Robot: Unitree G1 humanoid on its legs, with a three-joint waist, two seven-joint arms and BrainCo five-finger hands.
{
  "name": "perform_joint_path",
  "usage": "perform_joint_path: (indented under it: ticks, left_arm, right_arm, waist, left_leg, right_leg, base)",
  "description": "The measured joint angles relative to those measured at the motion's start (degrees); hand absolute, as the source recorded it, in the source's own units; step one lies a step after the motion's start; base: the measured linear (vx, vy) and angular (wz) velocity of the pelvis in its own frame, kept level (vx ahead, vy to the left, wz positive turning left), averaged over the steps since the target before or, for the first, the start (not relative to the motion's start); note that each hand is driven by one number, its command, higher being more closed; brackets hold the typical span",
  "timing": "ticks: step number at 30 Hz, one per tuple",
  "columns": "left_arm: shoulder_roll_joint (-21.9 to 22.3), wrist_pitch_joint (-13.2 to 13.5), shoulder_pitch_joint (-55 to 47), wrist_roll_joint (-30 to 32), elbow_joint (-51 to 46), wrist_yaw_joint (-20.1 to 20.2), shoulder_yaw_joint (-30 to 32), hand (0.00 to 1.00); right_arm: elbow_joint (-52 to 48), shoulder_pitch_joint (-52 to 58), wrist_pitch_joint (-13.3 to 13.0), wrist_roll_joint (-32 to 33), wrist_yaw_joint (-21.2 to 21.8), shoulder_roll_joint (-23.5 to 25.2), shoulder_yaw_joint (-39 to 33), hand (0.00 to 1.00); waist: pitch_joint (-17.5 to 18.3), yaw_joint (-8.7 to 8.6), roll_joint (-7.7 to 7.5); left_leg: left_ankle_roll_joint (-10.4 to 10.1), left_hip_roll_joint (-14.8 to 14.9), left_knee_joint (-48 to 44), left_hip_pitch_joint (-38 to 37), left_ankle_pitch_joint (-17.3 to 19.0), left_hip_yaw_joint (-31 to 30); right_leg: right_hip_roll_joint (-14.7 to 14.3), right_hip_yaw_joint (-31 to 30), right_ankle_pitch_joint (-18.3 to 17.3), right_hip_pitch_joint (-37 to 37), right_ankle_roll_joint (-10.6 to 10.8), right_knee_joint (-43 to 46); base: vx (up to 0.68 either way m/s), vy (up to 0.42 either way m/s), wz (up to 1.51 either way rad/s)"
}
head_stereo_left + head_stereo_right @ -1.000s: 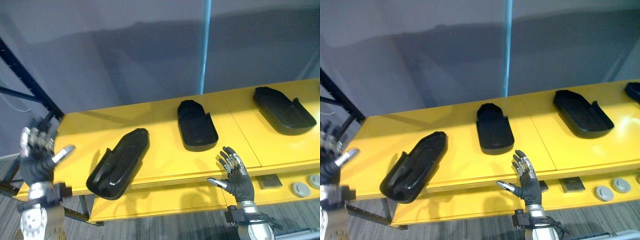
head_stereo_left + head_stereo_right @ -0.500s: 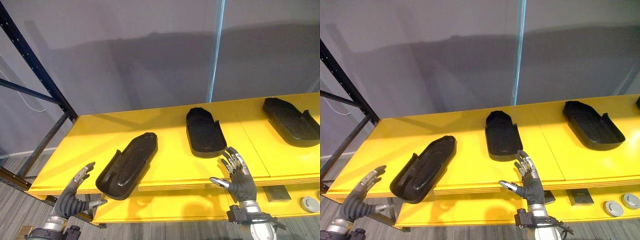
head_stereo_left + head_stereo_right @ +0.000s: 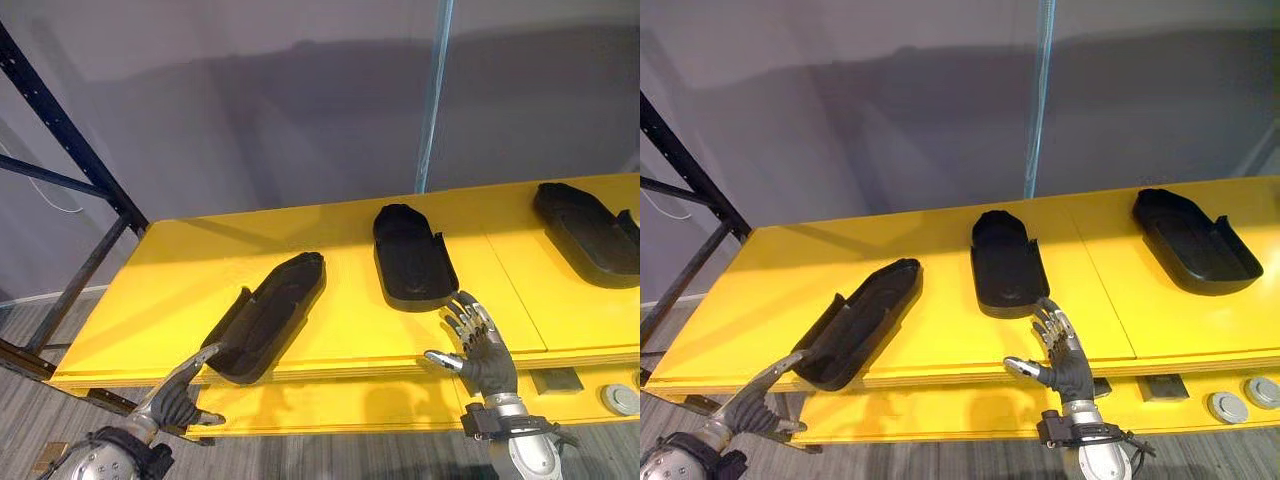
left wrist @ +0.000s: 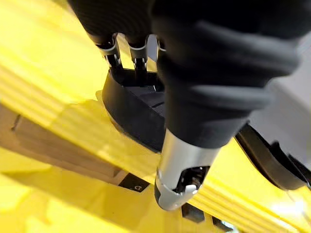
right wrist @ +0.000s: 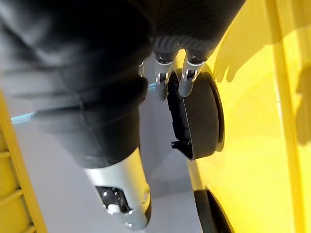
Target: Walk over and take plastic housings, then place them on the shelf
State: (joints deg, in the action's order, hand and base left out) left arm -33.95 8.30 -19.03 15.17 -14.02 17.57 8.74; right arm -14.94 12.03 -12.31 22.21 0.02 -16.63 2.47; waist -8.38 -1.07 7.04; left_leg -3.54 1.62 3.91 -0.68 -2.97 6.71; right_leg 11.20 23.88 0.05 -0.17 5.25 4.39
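Left eye view, left hand (image 3: 180, 397): fingers straight, holding nothing, low at the front edge of the tabletop (image 3: 160, 290).
Target, left housing (image 3: 265, 318): on the tabletop just ahead of that hand and to its right; near end right at the hand, contact unclear.
Axis, left housing: diagonal, near end toward the robot's left, rounded far end pointing away to the right, hollow side up.
Partner, right hand (image 3: 480, 352): fingers spread, empty, just short of the middle housing (image 3: 412, 258).
Axis, middle housing: almost straight away from the robot.
Nearer: I judge the left hand closest to its pick.

Right housing (image 3: 590, 232) edge-cropped; grey discs (image 3: 1227, 406) possibly caps
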Motion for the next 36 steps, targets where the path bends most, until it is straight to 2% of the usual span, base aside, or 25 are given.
perform_joint_path:
  ticks: [4, 5, 10, 14, 18, 24, 36]
  left_arm:
    - [-0.61, 1.33, 3.68, 5.1, 2.26, -2.65, -2.2, 0.0]
    - [-0.84, 1.79, 4.88, 6.83, 3.29, -4.16, -3.16, 1.0]
    - [-1.47, 2.95, 9.8, 11.58, 5.3, -8.08, -6.53, 1.0]
    - [-1.47, 2.98, 10.56, 15.94, 7.65, -8.14, -8.24, 1.0]
    - [-1.48, 1.97, 10.99, 17.93, 8.13, -8.26, -8.2, 1.0]
    - [-1.33, -1.77, 11.17, 18.18, 8.2, -6.76, -8.18, 1.0]
    - [2.05, -12.54, 11.73, 17.8, 9.25, -7.68, -5.52, 1.0]
  right_arm:
    - [0.01, -0.47, 0.02, 1.32, 0.59, -0.13, -0.06, 0.0]
    - [0.01, -0.45, 0.06, 2.08, 1.09, -0.29, -0.09, 0.0]
    - [0.25, -0.5, 0.3, 3.29, 3.22, -0.53, -0.05, 0.0]
    - [0.25, -0.49, 0.37, 4.59, 3.92, -0.43, -0.07, 0.0]
    - [0.26, -0.41, 1.13, 6.08, 4.1, -0.41, -0.09, 0.0]
    - [0.26, -0.07, 1.92, 6.66, 4.63, 0.33, -0.2, 0.0]
    - [-0.3, 1.39, 2.58, 6.65, 4.79, 2.12, -0.22, 0.0]
  waist:
    - [-0.92, -0.92, 0.43]
    - [-1.08, -1.13, 0.65]
    - [-1.89, -1.75, 0.71]
    - [-2.09, -3.08, 0.7]
    - [-2.22, -3.23, 0.77]
    - [-2.33, -3.61, 0.81]
    - [-2.56, -3.71, 0.79]
  left_leg:
    - [-0.09, 0.08, -0.02, 0.06, 0.06, 1.29]
    - [-0.12, 0.09, -0.02, 0.06, 0.08, 1.5]
    - [-0.12, 0.27, -0.01, -0.11, 0.08, 2.72]
    - [-0.12, 0.32, 0.07, -0.17, 0.08, 3.51]
    - [-0.12, 0.5, 0.06, -0.51, 0.07, 4.15]
    - [-0.12, 0.52, 0.07, -0.92, 0.08, 4.14]
    - [-0.13, 0.64, 0.04, -1.0, 0.09, 4.11]
  right_leg:
    - [-0.07, -1.05, 0.02, -0.64, -0.03, 0.08]
    - [-0.1, -1.31, 0.04, -0.78, -0.04, 0.08]
    - [-0.3, -2.14, 0.07, -1.13, -0.09, 0.08]
    - [-0.45, -2.8, 0.11, -1.51, -0.14, 0.04]
    - [-0.61, -3.04, 0.14, -1.6, -0.18, 0.05]
    - [-0.65, -3.02, 0.18, -0.96, -0.23, 0.01]
    - [-0.81, -3.01, 0.22, -0.77, -0.24, 0.01]
  base:
    - [0.0, 0.012, -0.12]
    - [0.01, 0.012, -0.12]
    - [0.01, 0.01, -0.09]
    - [0.01, 0.011, -0.08]
    - [0.01, 0.007, -0.05]
    - [0.0, 0.0, 0.0]
    - [0.0, 0.0, 0.0]
